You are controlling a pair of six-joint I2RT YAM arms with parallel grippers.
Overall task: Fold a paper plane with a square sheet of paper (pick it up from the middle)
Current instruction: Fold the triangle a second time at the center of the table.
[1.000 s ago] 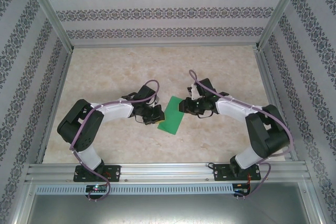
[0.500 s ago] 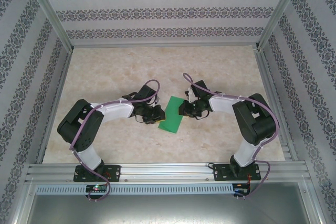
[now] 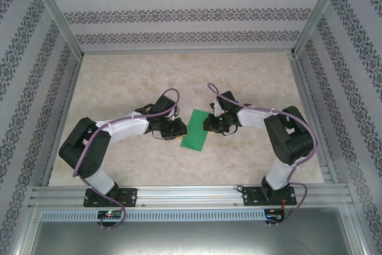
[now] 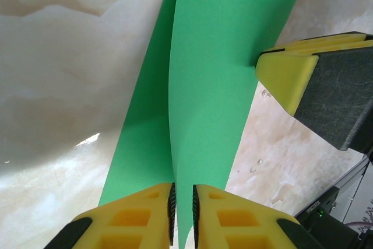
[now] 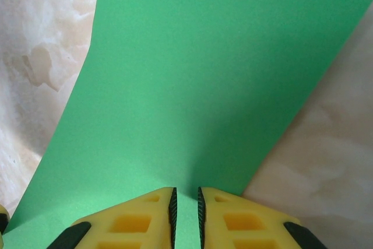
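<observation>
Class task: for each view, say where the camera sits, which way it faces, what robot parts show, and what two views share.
Top external: above and behind, facing down onto the table; both arms, left gripper and right gripper flanking the green paper.
Left wrist: on that wrist, facing along its fingers across the paper; right gripper's finger beyond.
Right wrist: on that wrist, facing along its fingers across the paper.
Shared: the paper.
</observation>
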